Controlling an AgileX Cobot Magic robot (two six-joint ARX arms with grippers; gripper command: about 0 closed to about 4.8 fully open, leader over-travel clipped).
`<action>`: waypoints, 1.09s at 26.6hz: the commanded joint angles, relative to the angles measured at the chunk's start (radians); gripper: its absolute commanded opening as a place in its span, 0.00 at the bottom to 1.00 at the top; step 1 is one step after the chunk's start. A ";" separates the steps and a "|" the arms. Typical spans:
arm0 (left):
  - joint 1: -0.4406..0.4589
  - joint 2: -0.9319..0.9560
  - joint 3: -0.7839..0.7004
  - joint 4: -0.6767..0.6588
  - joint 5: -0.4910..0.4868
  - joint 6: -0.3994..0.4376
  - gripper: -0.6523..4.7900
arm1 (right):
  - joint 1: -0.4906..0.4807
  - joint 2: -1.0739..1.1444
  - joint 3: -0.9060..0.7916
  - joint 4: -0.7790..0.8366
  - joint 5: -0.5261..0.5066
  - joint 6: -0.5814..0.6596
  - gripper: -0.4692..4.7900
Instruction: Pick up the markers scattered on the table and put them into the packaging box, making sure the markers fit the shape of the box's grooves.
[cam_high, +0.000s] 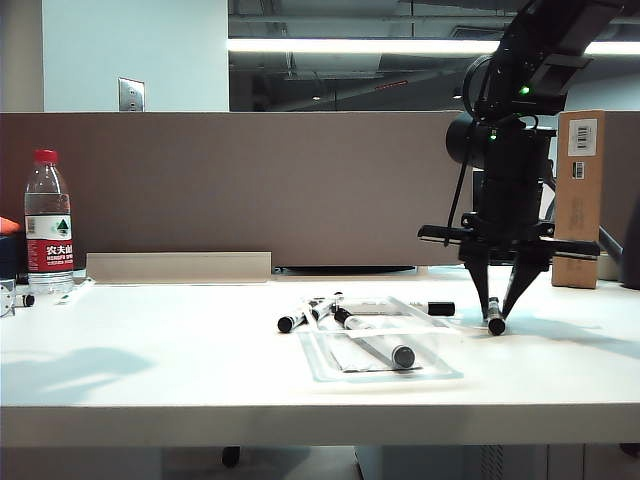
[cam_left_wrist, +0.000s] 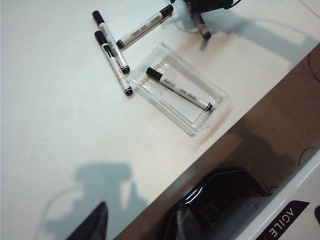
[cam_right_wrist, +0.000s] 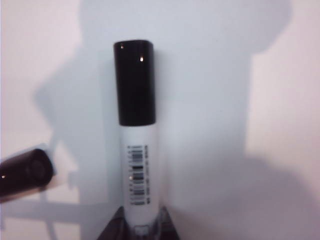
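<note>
While left gripper (cam_left_wrist: 95, 225) hung high at left, jaw state unclear, right gripper (cam_high: 497, 318) clamped marker (cam_high: 494, 318) on table (cam_high: 150, 370), right of packaging box (cam_high: 440, 372).

An office workspace. A white desk (cam_high: 150, 370) stands against a brown fabric partition (cam_high: 250, 180), the kind that divides cubicles. Behind the partition are a pale wall with a metal switch plate (cam_high: 131, 95), a long fluorescent ceiling light (cam_high: 340, 45) and exposed ceiling ducts. A water bottle (cam_high: 48, 225) stands on the desk.
</note>
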 joint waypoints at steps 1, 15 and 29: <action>0.002 -0.003 0.002 0.006 0.003 -0.001 0.45 | 0.000 0.013 -0.005 -0.011 0.000 -0.003 0.09; 0.002 -0.003 0.002 0.018 0.004 0.000 0.45 | 0.014 -0.110 -0.004 -0.059 -0.101 -0.116 0.08; 0.002 -0.003 0.002 0.016 0.000 -0.004 0.45 | 0.206 -0.190 -0.006 -0.191 -0.250 -0.311 0.08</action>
